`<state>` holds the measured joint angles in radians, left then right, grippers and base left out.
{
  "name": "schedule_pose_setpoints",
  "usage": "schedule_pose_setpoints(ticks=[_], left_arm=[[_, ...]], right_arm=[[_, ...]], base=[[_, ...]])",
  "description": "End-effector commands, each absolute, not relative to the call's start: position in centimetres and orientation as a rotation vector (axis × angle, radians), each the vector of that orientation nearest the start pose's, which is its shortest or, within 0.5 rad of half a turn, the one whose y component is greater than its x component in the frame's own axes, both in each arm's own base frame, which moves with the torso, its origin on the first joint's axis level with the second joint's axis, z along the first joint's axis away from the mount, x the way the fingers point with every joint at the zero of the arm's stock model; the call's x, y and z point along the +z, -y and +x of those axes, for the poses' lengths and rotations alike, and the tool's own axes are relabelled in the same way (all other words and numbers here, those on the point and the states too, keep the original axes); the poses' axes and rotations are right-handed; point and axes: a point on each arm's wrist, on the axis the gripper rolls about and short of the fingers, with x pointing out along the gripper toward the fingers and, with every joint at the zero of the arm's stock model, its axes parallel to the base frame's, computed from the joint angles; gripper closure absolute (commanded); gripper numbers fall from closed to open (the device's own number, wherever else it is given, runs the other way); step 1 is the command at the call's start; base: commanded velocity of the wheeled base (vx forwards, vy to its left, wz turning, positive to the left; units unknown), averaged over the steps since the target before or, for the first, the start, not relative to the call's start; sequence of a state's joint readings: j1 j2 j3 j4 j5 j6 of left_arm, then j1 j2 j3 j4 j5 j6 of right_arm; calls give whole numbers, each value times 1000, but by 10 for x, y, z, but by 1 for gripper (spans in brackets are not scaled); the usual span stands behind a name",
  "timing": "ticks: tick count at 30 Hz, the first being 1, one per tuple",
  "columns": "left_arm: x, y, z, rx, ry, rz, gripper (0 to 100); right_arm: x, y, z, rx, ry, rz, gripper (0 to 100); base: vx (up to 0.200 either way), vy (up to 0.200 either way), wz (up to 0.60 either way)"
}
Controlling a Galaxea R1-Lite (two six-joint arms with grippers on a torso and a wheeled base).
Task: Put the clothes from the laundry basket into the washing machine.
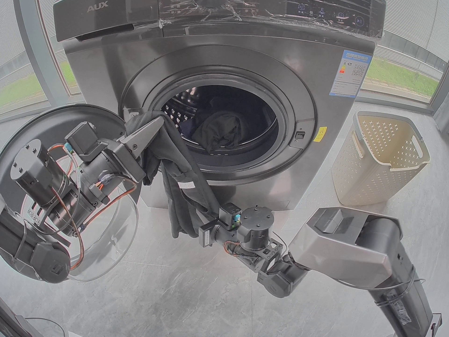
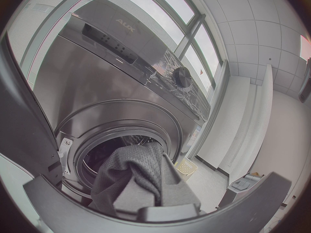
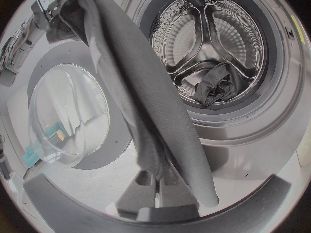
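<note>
A dark grey garment hangs stretched between my two grippers in front of the washing machine. My left gripper is shut on its upper end, just left of the open drum mouth. My right gripper is shut on its lower end, below the drum near the floor. The cloth runs up from the right gripper's fingers and bunches over the left gripper's fingers. Another dark garment lies inside the drum. The cream laundry basket stands on the floor to the right.
The machine's round glass door stands swung open on the left, behind my left arm. Grey tiled floor spreads in front of the machine. Windows run behind it.
</note>
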<state>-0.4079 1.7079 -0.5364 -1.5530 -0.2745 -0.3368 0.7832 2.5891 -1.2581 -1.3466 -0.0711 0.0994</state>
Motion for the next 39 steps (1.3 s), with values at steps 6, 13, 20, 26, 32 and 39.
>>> schedule_pose_setpoints(ticks=[6,13,20,26,32,39], left_arm=[[197,108,257,-698,259,-338,100],[200,104,250,-693,269,-339,100],[207,96,222,-730,275,-347,100],[209,95,208,-771,278,-341,100],[202,94,208,-767,252,-334,100],[198,96,209,-769,231,-334,100]], right_arm=[[97,-263,271,766,-3,89,100],[118,-191,255,641,-18,30,100],[160,-157,254,560,96,156,100],[186,-149,268,519,179,268,100],[202,-151,271,504,249,289,100],[226,-154,275,504,375,325,100]], base=[[0,0,0],[0,0,0],[0,0,0],[0,0,0],[0,0,0],[0,0,0]])
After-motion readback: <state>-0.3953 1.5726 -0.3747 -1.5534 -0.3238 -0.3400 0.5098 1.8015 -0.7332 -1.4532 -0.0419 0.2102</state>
